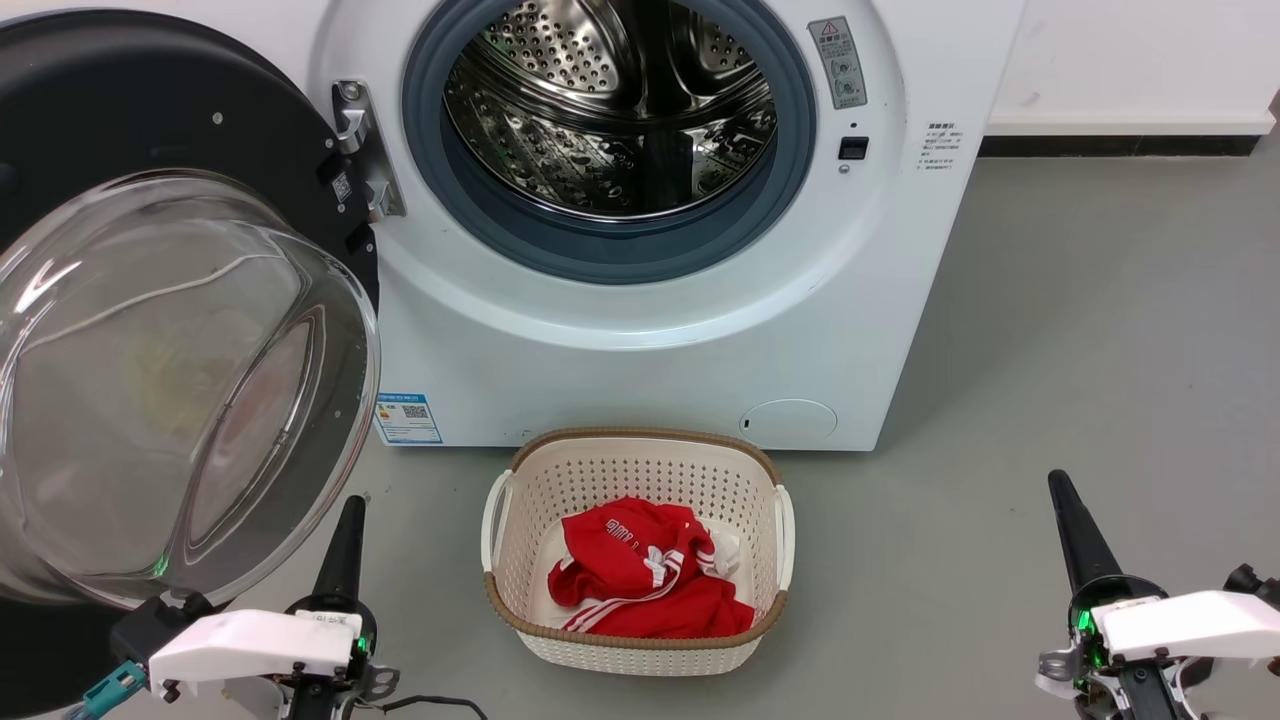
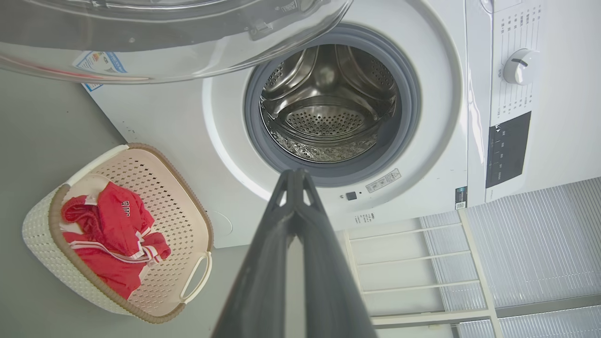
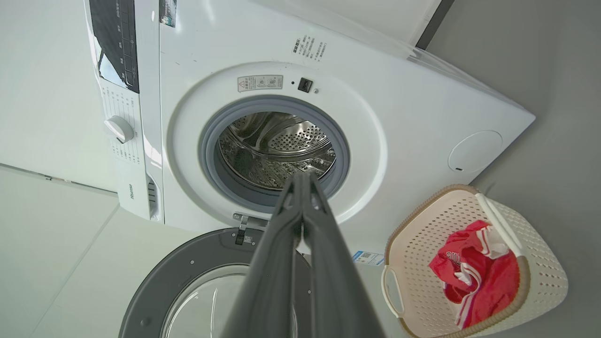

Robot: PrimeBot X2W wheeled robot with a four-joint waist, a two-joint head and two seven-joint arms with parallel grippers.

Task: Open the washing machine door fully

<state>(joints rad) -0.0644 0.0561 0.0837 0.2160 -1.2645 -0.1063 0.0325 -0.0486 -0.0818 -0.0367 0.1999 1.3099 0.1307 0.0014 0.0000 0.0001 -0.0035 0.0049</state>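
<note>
- Standing open on its hinge (image 1: 365, 150) at the left of the white machine (image 1: 640, 370), the washing machine door (image 1: 150, 100) turns its glass bowl (image 1: 170, 400) outward.
- Left claw (image 1: 350, 510): fingers pressed together, empty, tip just beside the bowl's lower rim.
- Right claw (image 1: 1058, 487): closed, empty, well apart from the machine.
- Basket (image 1: 640, 436) with a red garment (image 1: 640, 570) sits on the floor (image 1: 1050, 350) before the machine, between the claws.

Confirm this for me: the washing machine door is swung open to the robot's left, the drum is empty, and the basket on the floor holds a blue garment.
Not quite. The garment in the basket is red, not blue, as the head view shows. The washing machine door is open to the left and the drum is empty.
</note>
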